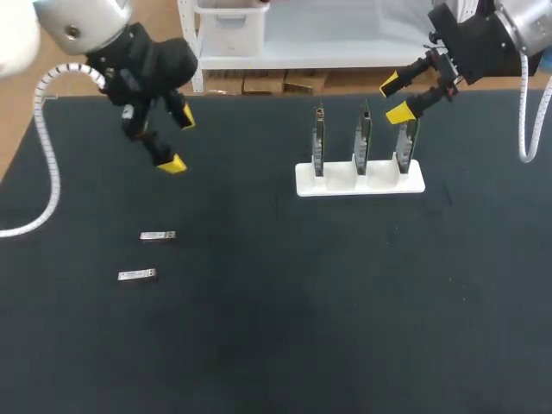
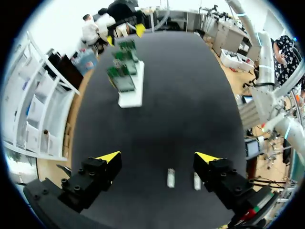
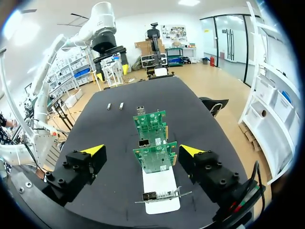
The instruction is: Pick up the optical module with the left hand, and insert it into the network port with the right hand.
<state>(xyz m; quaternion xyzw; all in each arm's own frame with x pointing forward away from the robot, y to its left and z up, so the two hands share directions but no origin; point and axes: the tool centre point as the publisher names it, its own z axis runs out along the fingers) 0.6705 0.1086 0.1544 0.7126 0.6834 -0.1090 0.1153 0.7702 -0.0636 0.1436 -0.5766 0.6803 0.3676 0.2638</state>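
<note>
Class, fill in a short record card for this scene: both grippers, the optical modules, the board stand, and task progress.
far module: flat on the table
near module: flat on the table, apart from the far module
left gripper: open, empty, over the table near both modules
right gripper: open, empty, above the stand's right end
stand: white, holds three upright boards
progress: no module picked up yet

I get the whole table (image 1: 302,336) from above and behind on the head camera. The left wrist camera hangs near the two small modules (image 2: 170,177), facing the far white stand (image 2: 131,98); the right one hangs over that stand, facing them
</note>
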